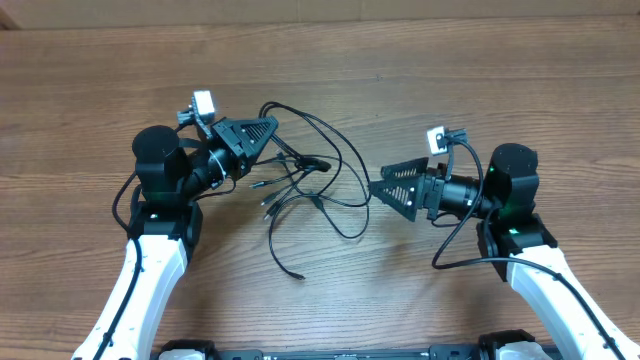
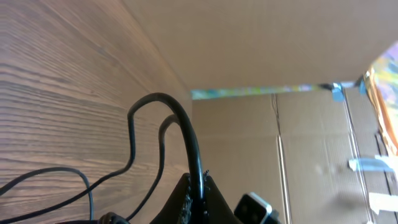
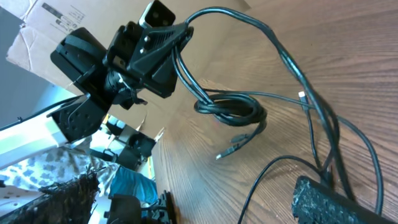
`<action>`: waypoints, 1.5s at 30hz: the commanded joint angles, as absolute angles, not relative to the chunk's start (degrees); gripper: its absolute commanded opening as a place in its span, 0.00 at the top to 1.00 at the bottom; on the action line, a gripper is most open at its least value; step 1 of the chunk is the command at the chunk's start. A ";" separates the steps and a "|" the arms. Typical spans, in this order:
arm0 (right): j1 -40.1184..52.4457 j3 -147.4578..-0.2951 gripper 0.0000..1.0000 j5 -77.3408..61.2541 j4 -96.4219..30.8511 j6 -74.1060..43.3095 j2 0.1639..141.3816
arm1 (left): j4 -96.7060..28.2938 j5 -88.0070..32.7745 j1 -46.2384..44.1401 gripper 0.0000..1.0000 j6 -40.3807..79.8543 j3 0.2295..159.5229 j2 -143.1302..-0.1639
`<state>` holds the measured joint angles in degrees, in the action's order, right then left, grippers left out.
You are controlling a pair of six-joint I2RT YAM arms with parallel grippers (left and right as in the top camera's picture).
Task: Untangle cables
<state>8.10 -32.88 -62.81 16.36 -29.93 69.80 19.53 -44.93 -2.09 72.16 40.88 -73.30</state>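
The left gripper (image 1: 270, 125) clamps the cables (image 1: 300, 165) at its fingertips, and the right gripper (image 1: 377, 188) is open and empty opposite. A knot (image 3: 230, 109) sits between them, so the untangling looks barely begun.

Both arms reach inward, left end effector (image 1: 274, 124) pinching cables (image 1: 318, 165) (fingers converged), right end effector (image 1: 374, 187) open, pointing left.

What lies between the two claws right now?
The cables, looped and knotted on the table, span the gap between left claw and right claw; overhead view shows it.
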 commanded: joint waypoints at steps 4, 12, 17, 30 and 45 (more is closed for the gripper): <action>11.66 -33.08 0.01 -54.35 16.10 -29.80 69.25 | 14.41 -41.32 -1.80 0.96 73.52 41.30 -73.41; 17.96 -33.08 0.01 -49.25 16.16 -29.98 69.25 | 11.90 -39.99 -1.80 0.96 73.58 41.30 -73.41; 22.26 -33.08 0.00 -45.84 17.32 -29.95 69.25 | 7.35 -40.01 -1.80 0.96 75.35 41.30 -73.41; 24.97 -33.08 0.01 -45.91 18.13 -29.95 69.25 | 1.02 -40.05 -1.85 0.96 75.40 41.30 -73.41; 29.26 -33.08 0.01 -43.05 20.12 -29.10 69.25 | -7.44 -43.18 -1.85 0.96 75.24 41.30 -73.41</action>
